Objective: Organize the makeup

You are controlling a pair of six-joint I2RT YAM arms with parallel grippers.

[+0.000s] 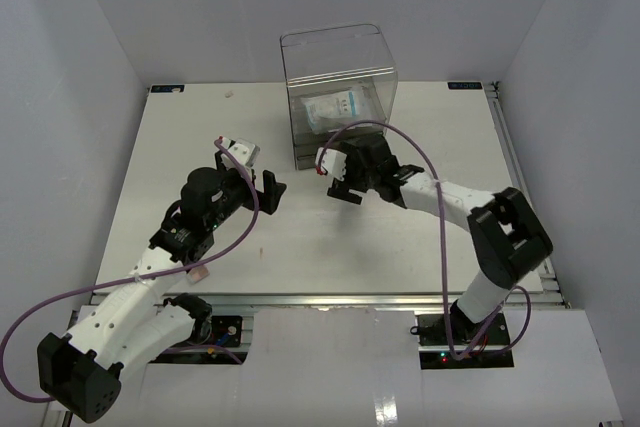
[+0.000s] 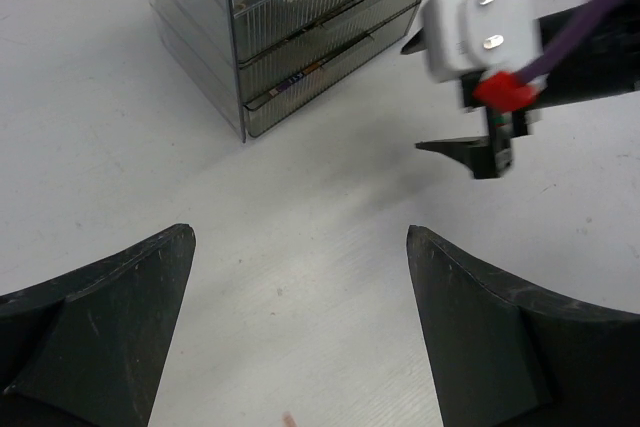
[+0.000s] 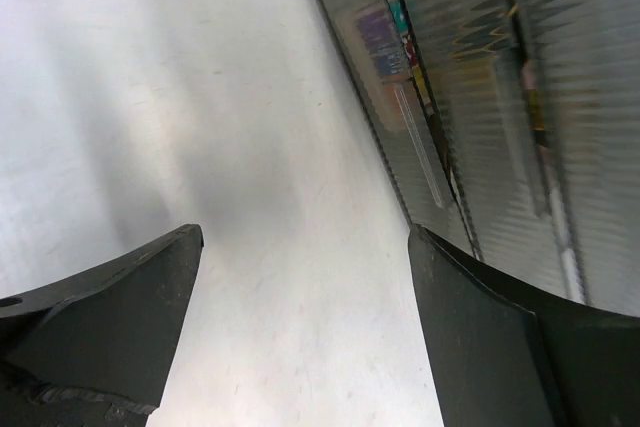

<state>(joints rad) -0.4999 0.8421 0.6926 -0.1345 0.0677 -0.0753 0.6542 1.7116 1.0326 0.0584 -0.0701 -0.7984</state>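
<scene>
The pale-blue sachet packet [image 1: 335,107] lies inside the top of the clear acrylic drawer box [image 1: 340,57]. Multicolour makeup [image 3: 385,42] shows dimly through the ribbed fronts of the lower drawers, which are shut [image 2: 320,42]. The lipstick tube and gold compact cannot be made out. My right gripper [image 1: 344,191] is open and empty, low over the table just in front of the box; in its wrist view [image 3: 305,237] only bare table lies between the fingers. My left gripper [image 1: 270,191] is open and empty [image 2: 300,247], left of the right gripper [image 2: 485,152].
The white table [image 1: 200,137] has a raised rail along its right edge [image 1: 520,177]. Grey walls close in at the back and both sides. A small pale speck [image 1: 229,94] lies near the far left edge.
</scene>
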